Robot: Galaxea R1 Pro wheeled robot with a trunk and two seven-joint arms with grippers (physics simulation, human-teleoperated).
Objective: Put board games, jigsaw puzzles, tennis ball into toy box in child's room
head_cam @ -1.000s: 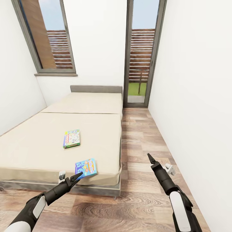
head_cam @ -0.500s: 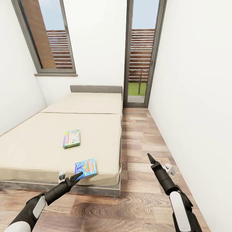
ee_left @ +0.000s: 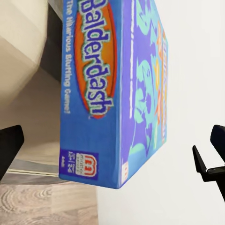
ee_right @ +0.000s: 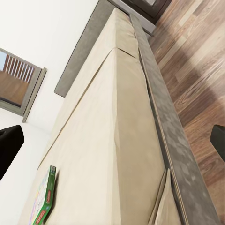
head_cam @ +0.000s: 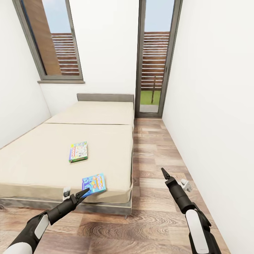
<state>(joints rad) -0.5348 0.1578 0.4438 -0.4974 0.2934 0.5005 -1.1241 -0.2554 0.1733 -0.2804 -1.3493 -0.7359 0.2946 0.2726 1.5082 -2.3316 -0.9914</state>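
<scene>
Head view: two board games lie flat on the cream mattress of the bed.

Blue board game: sits at the near foot edge of the bed, close to its right corner. Long axis runs roughly across the bed, slightly skewed, the right end angled away from the robot. In the left wrist view the same box reads "Balderdash" on its side face.

Green-edged board game: mid-mattress, farther in, well apart from the blue one. Long axis runs roughly toward the headboard. Seen edge-on in the right wrist view.

Left tool: fingers apart, tips just short of the blue box, holding nothing.

Right tool: over the wood floor beside the bed; fingers apart, empty.
</scene>
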